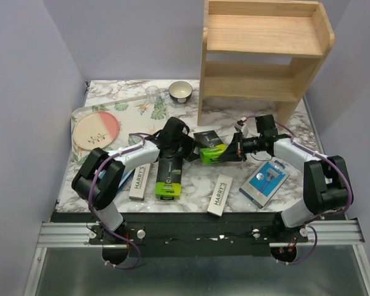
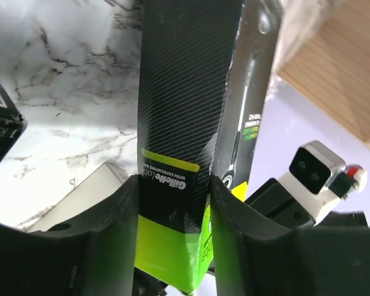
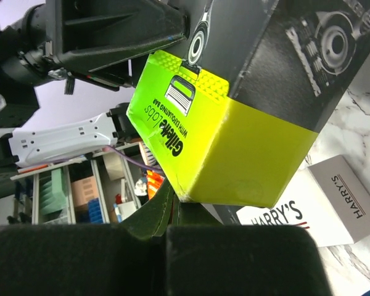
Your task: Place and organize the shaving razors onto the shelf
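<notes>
Two grippers meet on one box. The left gripper [image 2: 174, 191] stands about half open, its fingers [image 2: 111, 240] lying against opposite faces of the box [image 2: 182, 105] just above the lime end, so it looks clamped on. The right gripper [image 3: 166, 227] is closed tight. A thin dark flap at the corner of the lime end seems to run into the seam between its fingers, so it appears to hold the box by that flap alone.

The box leans with its black end on the table [image 1: 197, 182] at the centre of the top view. Its long axis runs straight out from the left fingers, black end leading. The lime end is nearest the right gripper.

The shelf [image 1: 259, 34] lies to the upper right of the top view, beyond the right gripper, with both tiers bare. The right arm is the nearer one. The left arm would have to reach up and rightward across the middle, probably turning the box level to slide it onto a tier.

Lower in that view a second box [image 1: 168, 176], two Harry's boxes [image 1: 139, 180] [image 1: 220, 195] and a blue pack [image 1: 264, 180] lie flat on the table. None is on the shelf yet.
</notes>
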`<state>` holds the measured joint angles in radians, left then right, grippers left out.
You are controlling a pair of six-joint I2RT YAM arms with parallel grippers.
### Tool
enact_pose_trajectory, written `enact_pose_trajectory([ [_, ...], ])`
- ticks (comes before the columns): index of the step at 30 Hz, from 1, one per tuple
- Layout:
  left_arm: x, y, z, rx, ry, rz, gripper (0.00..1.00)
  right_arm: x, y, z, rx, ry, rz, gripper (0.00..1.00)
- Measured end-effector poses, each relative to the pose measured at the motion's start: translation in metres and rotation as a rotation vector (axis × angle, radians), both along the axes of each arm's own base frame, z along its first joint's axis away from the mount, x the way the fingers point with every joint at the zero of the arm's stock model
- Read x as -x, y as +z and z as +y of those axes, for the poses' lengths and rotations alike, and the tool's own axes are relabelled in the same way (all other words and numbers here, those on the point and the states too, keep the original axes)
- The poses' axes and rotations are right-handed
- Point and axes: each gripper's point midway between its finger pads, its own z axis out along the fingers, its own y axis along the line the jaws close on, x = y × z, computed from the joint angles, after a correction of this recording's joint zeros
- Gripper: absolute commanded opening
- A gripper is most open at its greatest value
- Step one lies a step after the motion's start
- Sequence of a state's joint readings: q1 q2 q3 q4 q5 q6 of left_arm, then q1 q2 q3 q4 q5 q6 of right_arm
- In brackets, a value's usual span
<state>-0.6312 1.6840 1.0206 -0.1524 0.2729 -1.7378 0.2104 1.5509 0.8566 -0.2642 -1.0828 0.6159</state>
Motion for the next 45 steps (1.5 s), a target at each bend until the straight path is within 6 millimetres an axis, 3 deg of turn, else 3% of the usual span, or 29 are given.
enact_pose_trajectory([
  [8, 0.012, 0.013, 0.007, 0.057, -0.11, -0.276, 0.39, 0.016, 0.007, 0.001, 0.027, 0.044, -0.078, 0.05],
  [14, 0.004, 0.052, -0.002, 0.077, -0.209, -0.499, 0.39, 0.024, 0.026, -0.005, 0.048, 0.057, -0.219, 0.05],
  [23, -0.019, 0.127, -0.027, 0.077, -0.329, -0.805, 0.38, 0.026, 0.075, -0.011, 0.057, 0.056, -0.443, 0.04],
  [31, -0.029, 0.157, -0.032, 0.05, -0.352, -0.926, 0.36, 0.019, 0.091, -0.011, 0.065, 0.052, -0.503, 0.03],
  [37, -0.046, 0.166, -0.028, 0.028, -0.309, -0.956, 0.36, -0.005, 0.104, -0.012, 0.11, 0.031, -0.567, 0.03],
  [45, -0.078, 0.157, -0.028, 0.012, -0.301, -0.943, 0.35, -0.065, 0.13, -0.007, 0.163, -0.003, -0.718, 0.02],
])
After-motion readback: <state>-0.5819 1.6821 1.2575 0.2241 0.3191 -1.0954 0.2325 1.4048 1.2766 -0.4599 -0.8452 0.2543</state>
